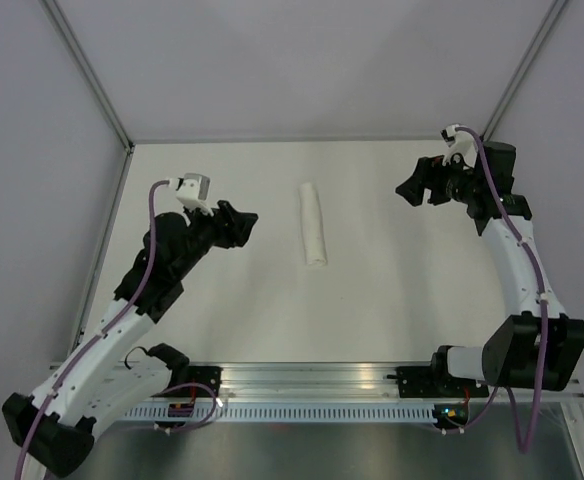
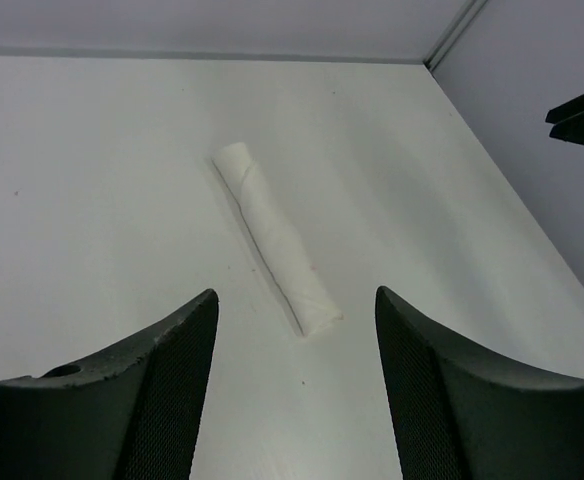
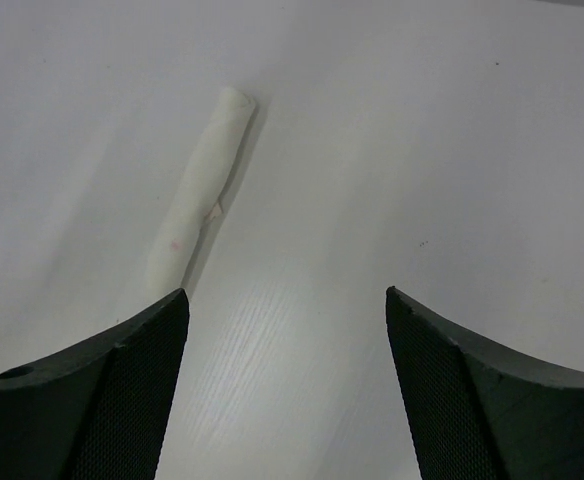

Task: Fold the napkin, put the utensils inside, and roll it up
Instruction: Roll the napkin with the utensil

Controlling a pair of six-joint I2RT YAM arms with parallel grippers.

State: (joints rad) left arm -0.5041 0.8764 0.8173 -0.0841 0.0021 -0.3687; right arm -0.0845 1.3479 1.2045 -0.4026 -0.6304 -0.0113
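Note:
The white napkin [image 1: 314, 224] lies rolled into a tight tube in the middle of the table, running front to back. It also shows in the left wrist view [image 2: 275, 237] and in the right wrist view [image 3: 198, 190]. No utensil shows in any view. My left gripper [image 1: 246, 224] is open and empty, held to the left of the roll and apart from it. My right gripper [image 1: 409, 189] is open and empty, held to the right of the roll and apart from it. Both pairs of jaws [image 2: 294, 300] [image 3: 287, 295] stand wide with only table between them.
The white table [image 1: 222, 300] is bounded by grey walls at the back and both sides. A metal rail [image 1: 312, 380] with the arm bases runs along the near edge. The right gripper's tip shows at the right edge of the left wrist view [image 2: 582, 115].

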